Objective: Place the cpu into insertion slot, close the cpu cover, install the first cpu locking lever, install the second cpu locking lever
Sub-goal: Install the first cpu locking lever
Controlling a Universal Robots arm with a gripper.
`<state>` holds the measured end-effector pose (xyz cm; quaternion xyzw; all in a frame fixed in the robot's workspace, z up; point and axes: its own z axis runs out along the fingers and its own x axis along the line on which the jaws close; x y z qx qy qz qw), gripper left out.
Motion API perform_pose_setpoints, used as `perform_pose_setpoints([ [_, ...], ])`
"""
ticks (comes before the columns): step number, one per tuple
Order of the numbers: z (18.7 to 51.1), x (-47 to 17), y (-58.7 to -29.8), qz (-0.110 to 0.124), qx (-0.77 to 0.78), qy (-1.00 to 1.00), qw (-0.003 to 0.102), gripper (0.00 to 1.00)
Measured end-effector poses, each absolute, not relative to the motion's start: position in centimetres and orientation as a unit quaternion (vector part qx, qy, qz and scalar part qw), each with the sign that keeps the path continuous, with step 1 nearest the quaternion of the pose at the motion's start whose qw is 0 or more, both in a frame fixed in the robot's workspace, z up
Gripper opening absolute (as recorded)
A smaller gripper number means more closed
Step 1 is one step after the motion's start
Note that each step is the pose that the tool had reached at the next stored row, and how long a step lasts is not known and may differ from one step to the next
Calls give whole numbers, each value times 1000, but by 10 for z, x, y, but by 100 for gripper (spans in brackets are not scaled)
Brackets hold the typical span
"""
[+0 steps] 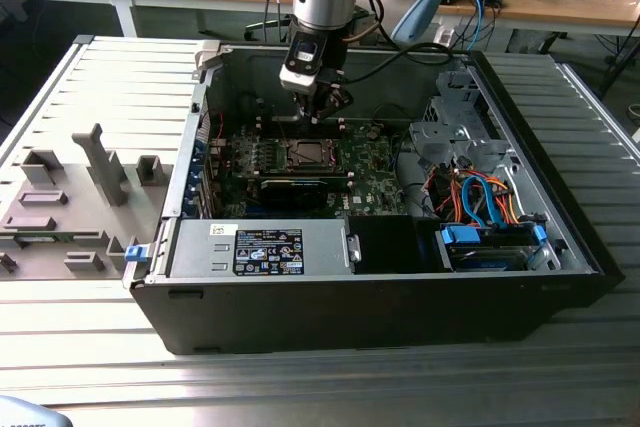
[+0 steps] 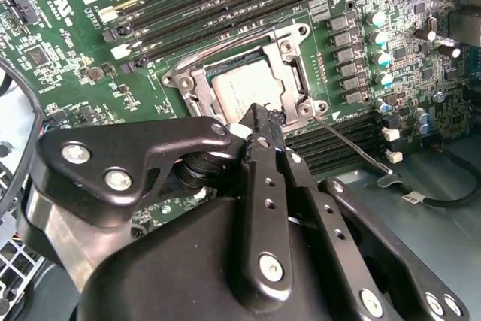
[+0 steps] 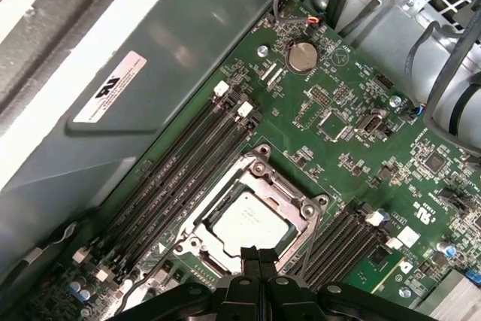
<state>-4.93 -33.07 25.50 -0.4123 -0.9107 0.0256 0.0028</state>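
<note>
Open computer case (image 1: pixel 350 297) lies on its side, so the motherboard (image 1: pixel 372 169) faces up for top-down access. Gripper (image 3: pixel 250 255) hangs just above the insertion slot (image 1: pixel 308 154), tips pressed together with nothing between them; probably set for pushing, not grasping. Cpu cover (image 3: pixel 279 189) looks folded flat, framing the cpu (image 3: pixel 248 219), which sits in the slot, metal top upward. Chip is slightly rectangular, one side a little longer; edges run parallel to the memory slots (image 3: pixel 180 178). One thin wire lever (image 2: pixel 353 148) angles away from the socket corner, apparently unlatched.
</note>
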Motion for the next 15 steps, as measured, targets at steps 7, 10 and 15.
perform_pose_setpoints([
  [7, 255, -49, -331, 26, -400, -916, 2, 11],
  [10, 255, -49, -331, 26, -396, -918, 2, 11],
  [15, 255, -49, -331, 26, -389, -921, 2, 11],
])
